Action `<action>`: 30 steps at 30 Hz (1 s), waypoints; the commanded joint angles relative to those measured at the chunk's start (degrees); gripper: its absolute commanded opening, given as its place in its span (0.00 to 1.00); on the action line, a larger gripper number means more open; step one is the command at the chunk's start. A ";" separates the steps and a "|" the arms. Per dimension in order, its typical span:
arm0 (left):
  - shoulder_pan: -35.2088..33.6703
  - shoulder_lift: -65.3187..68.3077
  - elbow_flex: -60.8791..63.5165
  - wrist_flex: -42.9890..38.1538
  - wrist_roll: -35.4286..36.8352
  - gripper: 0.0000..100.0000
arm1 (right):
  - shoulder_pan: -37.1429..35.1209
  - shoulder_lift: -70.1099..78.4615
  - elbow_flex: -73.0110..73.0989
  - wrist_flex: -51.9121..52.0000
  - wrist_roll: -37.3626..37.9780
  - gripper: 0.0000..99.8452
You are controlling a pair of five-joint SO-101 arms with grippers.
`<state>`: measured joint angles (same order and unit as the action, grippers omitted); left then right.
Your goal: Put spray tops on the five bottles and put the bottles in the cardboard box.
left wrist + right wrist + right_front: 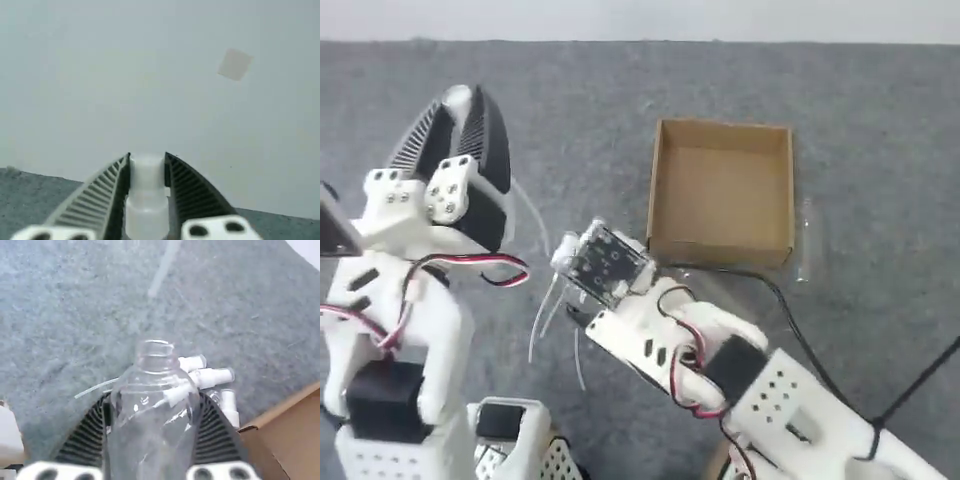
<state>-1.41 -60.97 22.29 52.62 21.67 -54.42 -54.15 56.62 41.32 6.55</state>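
Right gripper (152, 412) grasps an uncapped bottle (150, 382). Just past it, loose tops (212, 376) lie on the mat (60, 315) beside the box (720, 247), which is empty. Left gripper (147, 157), raised, pinches one top (146, 200). Judging by this, no bottle is finished yet; capping and boxing all remain.
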 commanded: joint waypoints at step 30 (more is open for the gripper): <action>-0.62 1.41 -0.48 -2.20 -1.76 0.01 | -0.48 -5.76 8.00 -12.97 -0.79 0.01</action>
<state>-1.32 -60.62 24.84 52.26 20.53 -54.42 -57.58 64.97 29.27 6.37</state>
